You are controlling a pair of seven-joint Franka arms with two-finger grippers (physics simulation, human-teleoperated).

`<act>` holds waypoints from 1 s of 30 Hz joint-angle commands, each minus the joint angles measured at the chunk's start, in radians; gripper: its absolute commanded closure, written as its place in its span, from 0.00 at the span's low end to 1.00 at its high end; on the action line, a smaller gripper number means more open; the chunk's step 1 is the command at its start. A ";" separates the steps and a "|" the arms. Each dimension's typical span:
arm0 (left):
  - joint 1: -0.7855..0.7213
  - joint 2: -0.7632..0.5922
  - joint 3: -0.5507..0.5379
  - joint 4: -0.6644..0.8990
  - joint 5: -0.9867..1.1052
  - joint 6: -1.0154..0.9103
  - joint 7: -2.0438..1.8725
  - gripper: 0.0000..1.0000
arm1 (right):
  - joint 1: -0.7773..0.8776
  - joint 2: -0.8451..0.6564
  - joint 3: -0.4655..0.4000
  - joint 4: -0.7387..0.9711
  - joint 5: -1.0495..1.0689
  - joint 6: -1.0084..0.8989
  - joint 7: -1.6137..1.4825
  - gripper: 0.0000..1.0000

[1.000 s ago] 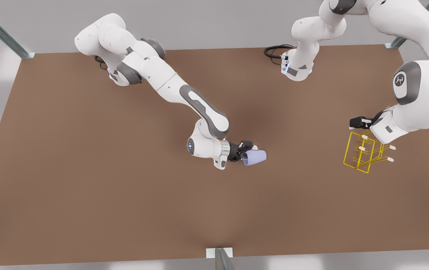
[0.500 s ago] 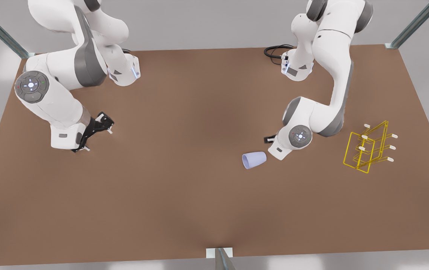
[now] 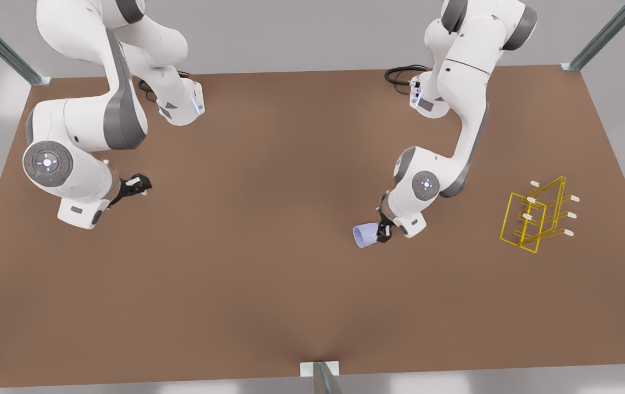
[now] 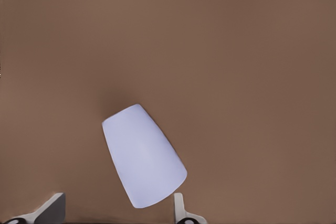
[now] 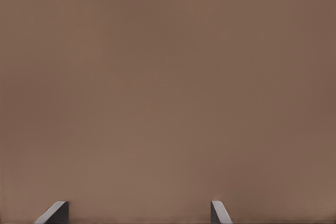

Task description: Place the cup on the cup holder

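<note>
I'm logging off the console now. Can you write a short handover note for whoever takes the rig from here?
Left gripper: open, fingers near the cup, not closed on it.
Right gripper: open, waiting over bare table on the front view's left.
Cup: lying on its side near the table's middle.
Cup holder: standing on the front view's right, nothing on it.
Done: left gripper brought near the cup.
Left: line up, grasp, lift, carry to the holder and place it on it.

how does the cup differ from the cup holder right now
The cup is solid lavender-blue and tapered; the cup holder is an open yellow wire frame with white-tipped prongs. The cup lies on its side; the holder stands upright. The left gripper is down at the cup with fingers apart, and no gripper is near the holder. Both rest on the brown table.
</note>
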 commanded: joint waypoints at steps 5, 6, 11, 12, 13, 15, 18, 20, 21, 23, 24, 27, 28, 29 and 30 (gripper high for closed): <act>0.013 0.030 0.003 -0.013 -0.005 0.119 -1.124 0.00 | 0.000 0.001 0.000 -0.003 -0.002 -0.014 0.173 0.00; 0.008 0.030 0.003 -0.015 0.011 0.132 -1.115 0.00 | 0.000 0.001 0.000 -0.003 0.000 -0.014 0.173 0.00; 0.014 0.068 0.002 -0.013 0.071 0.170 -0.989 0.00 | 0.002 0.001 0.001 -0.006 0.000 -0.014 0.173 0.00; 0.011 0.070 0.002 -0.015 0.072 0.172 -0.989 0.00 | 0.003 0.004 0.001 -0.004 0.000 -0.014 0.173 0.00; 0.007 0.068 0.002 -0.025 0.072 0.170 -0.989 0.00 | 0.003 0.007 0.001 -0.004 0.002 -0.014 0.173 0.00; -0.003 0.065 0.002 -0.035 0.071 0.170 -0.998 0.00 | 0.000 0.009 0.001 -0.003 0.003 -0.014 0.167 0.00; -0.009 0.067 0.002 -0.035 0.058 0.170 -0.995 0.00 | 0.000 0.013 0.001 -0.003 0.017 -0.014 0.170 0.00; -0.023 0.076 0.002 -0.033 0.058 0.170 -0.994 0.00 | 0.000 0.018 0.001 -0.003 0.028 -0.014 0.171 0.00; -0.024 0.078 0.002 -0.035 0.058 0.170 -0.995 0.00 | 0.000 0.021 0.001 -0.003 0.028 -0.013 0.170 0.00; -0.039 0.078 0.002 -0.035 0.057 0.167 -0.995 0.00 | 0.000 0.024 0.001 -0.003 0.032 -0.013 0.171 0.00; -0.047 0.082 0.002 -0.035 0.057 0.167 -0.995 0.00 | 0.000 0.026 0.001 -0.003 0.032 -0.013 0.171 0.00; -0.047 0.094 0.002 -0.035 0.057 0.169 -0.994 0.00 | 0.000 0.032 0.001 -0.001 0.037 -0.011 0.168 0.00; -0.046 0.102 0.002 -0.033 0.057 0.170 -0.994 0.00 | 0.000 0.033 0.001 -0.003 0.037 -0.011 0.167 0.00; -0.046 0.104 0.002 -0.033 0.057 0.170 -0.992 0.00 | 0.002 0.035 0.001 -0.003 0.037 -0.011 0.167 0.00; -0.044 0.110 0.002 -0.033 0.057 0.172 -0.989 0.00 | 0.000 0.038 0.001 -0.003 0.037 -0.011 0.167 0.00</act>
